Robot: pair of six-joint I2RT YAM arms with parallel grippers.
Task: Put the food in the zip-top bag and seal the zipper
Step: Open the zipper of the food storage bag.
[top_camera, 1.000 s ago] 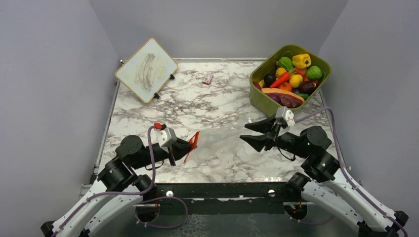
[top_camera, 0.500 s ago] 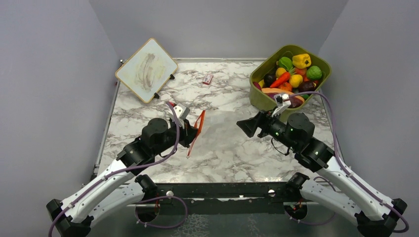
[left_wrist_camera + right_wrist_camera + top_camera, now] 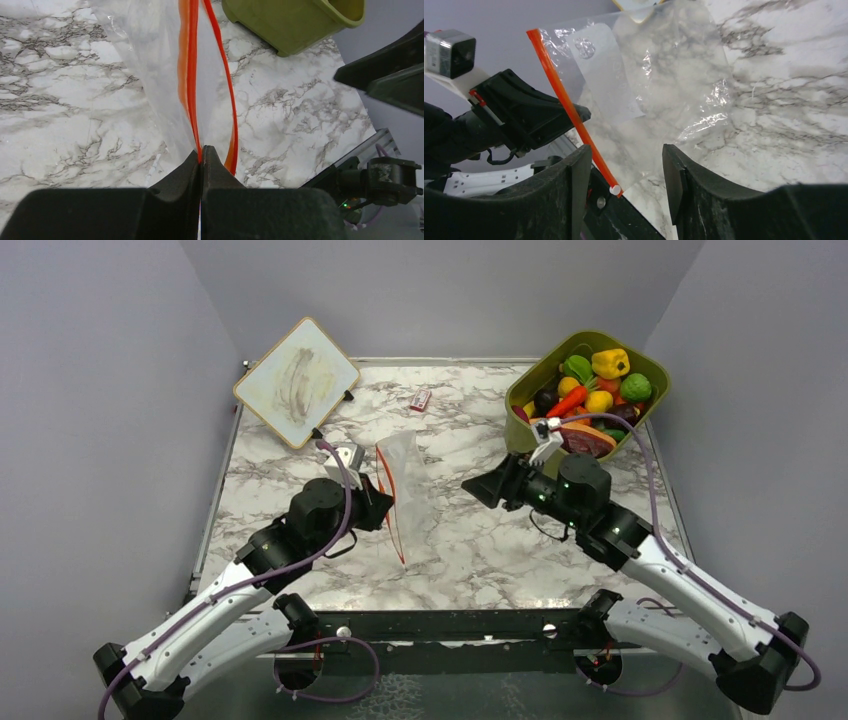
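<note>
Left claw (image 3: 201,152): pinching tight on one lip of the zipper (image 3: 189,75), jaws pressed together.
Zipper: running crosswise past the left claw's tips, its other lip bowing apart beside the pinched one.
Zip-top bag (image 3: 405,465): spreading out beyond the left claw's tips, facing the right claw.
Right claw (image 3: 625,150): standing partly open, gripping nothing, pointing at the bag without touching it.
Food (image 3: 595,390): lying piled in the green tub (image 3: 530,440), behind the right claw, well apart from the bag.
</note>
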